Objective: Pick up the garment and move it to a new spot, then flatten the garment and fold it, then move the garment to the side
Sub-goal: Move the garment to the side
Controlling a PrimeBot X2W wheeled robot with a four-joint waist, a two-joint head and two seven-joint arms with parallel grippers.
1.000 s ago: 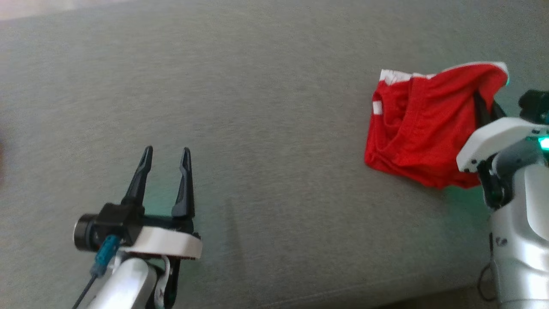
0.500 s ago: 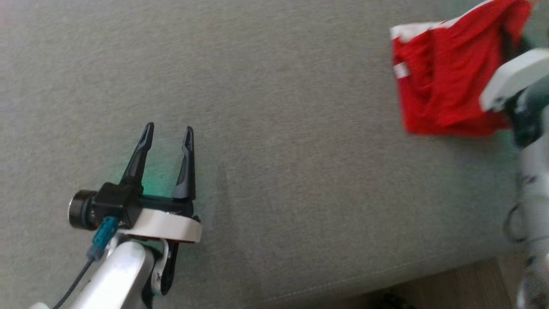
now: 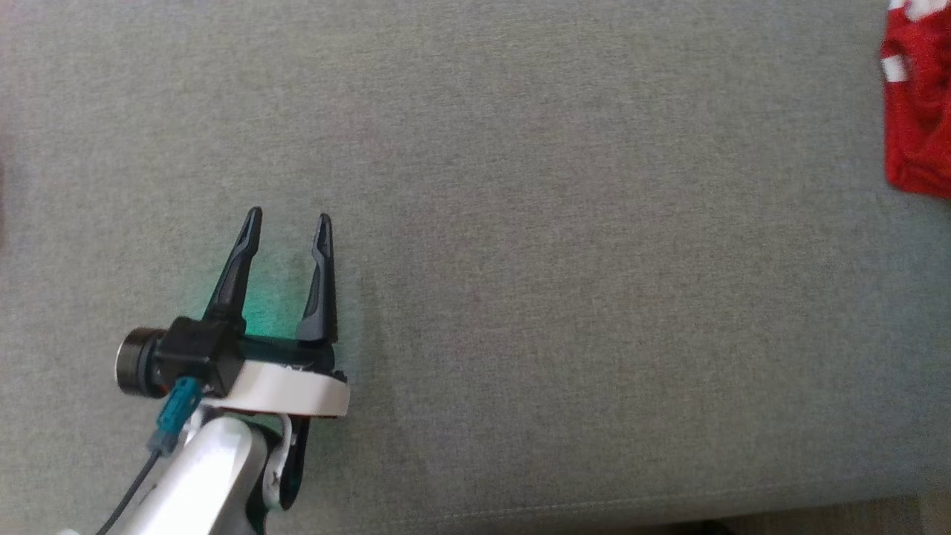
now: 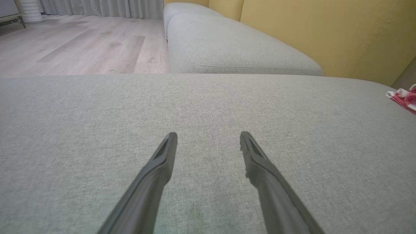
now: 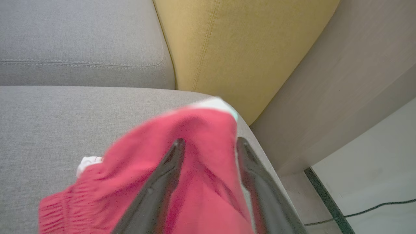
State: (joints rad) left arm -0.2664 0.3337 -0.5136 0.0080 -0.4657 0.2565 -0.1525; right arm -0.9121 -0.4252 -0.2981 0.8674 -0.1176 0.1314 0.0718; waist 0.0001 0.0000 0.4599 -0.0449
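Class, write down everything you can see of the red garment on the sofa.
The red garment is soft cloth with white trim and a ribbed edge, bunched, not flat. It lies at a corner of the grey sofa cushion, beside the yellow backrest. The right end effector, open, reaches over it; contact is unclear.

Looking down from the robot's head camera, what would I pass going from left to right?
Left gripper, its two dark fingers apart → bare grey sofa cushion → red garment, cut off by the right edge.

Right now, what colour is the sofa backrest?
Mustard yellow; the backrest shows best in the right wrist view.
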